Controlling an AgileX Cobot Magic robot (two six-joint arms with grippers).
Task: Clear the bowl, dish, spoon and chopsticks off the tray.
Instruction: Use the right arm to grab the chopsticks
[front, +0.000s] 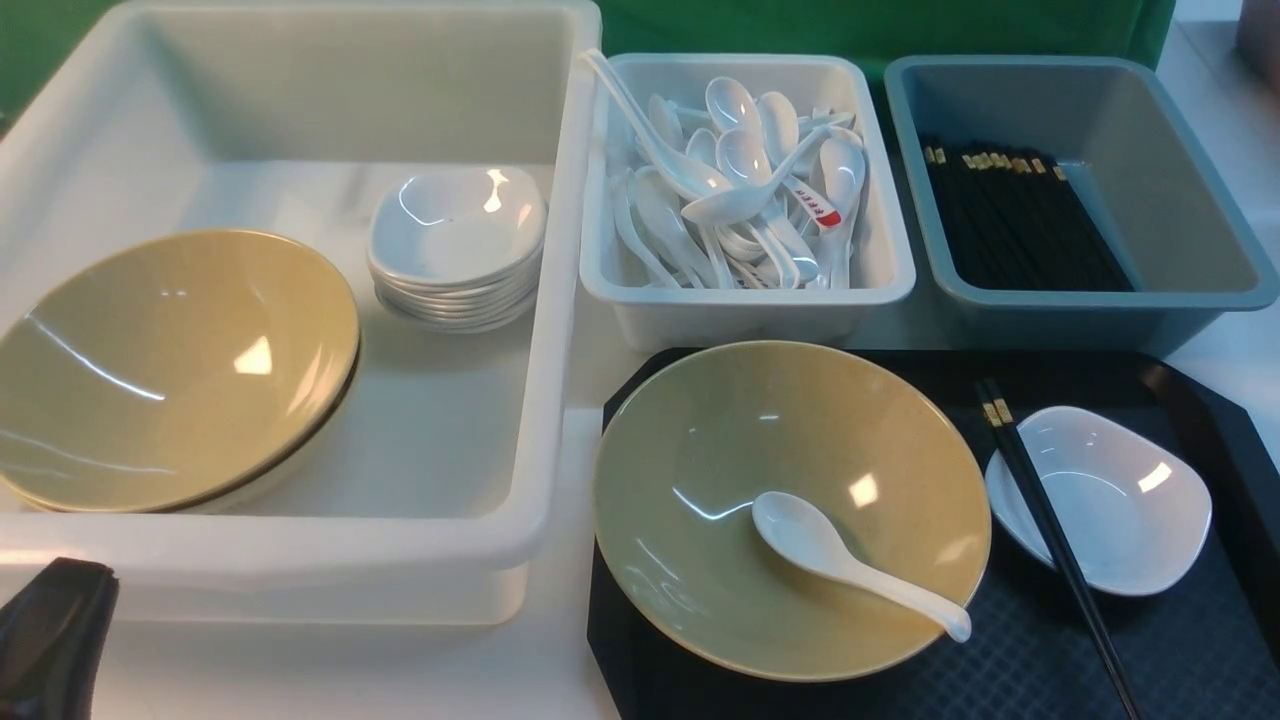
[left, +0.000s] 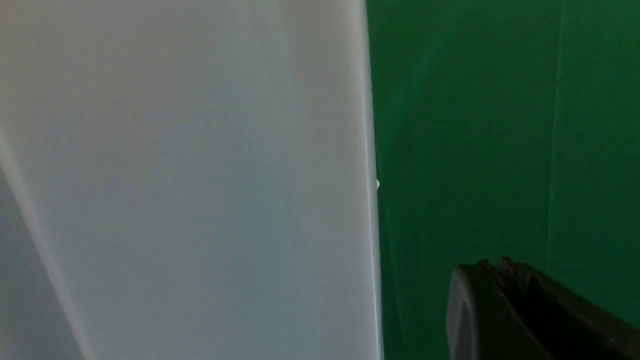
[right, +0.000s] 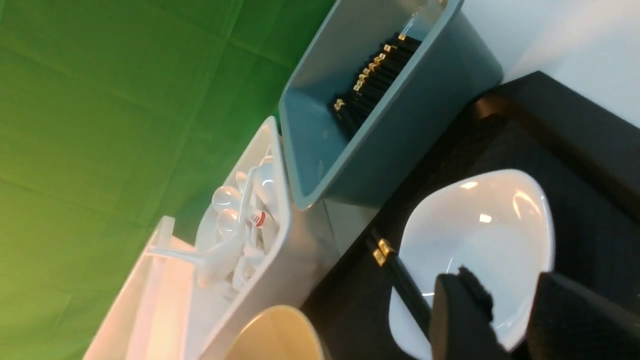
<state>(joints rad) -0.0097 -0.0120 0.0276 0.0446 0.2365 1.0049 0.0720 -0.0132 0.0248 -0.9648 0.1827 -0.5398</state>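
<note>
All four things are on the tray (front: 1180, 650), which lies on the white desk (front: 560, 660) at the robot's right. The bowl (front: 700, 470) takes the left part of the tray. The spoon (front: 850, 560) rests inside it, with its scoop near the middle of the bowl and its handle reaching to the near right rim. The dish (front: 1120, 510) stands on the right part of the tray, just beside the bowl. The chopsticks (front: 1050, 530) lie together across the left edge of the dish, their gold-banded ends pointing away from the robot.

Behind the tray stand a small white tub (front: 750, 300) full of white spoons and a grey-blue tub (front: 1190, 280) with black chopsticks. On the left, a big white tub (front: 540, 420) holds a stack of tan bowls (front: 170, 370) and a stack of white dishes (front: 455, 250).

The right pincer (right: 505, 290) is held up on the near side of the dish with its two black fingers spread and nothing between them (the front view does not show it at all). The left pincer (front: 55, 620) is low at the near left corner, beside the big white tub. It is pressed together and holds nothing that I can see. Its wrist view gives only the tub's white wall and a green cloth (left: 500, 125).
</note>
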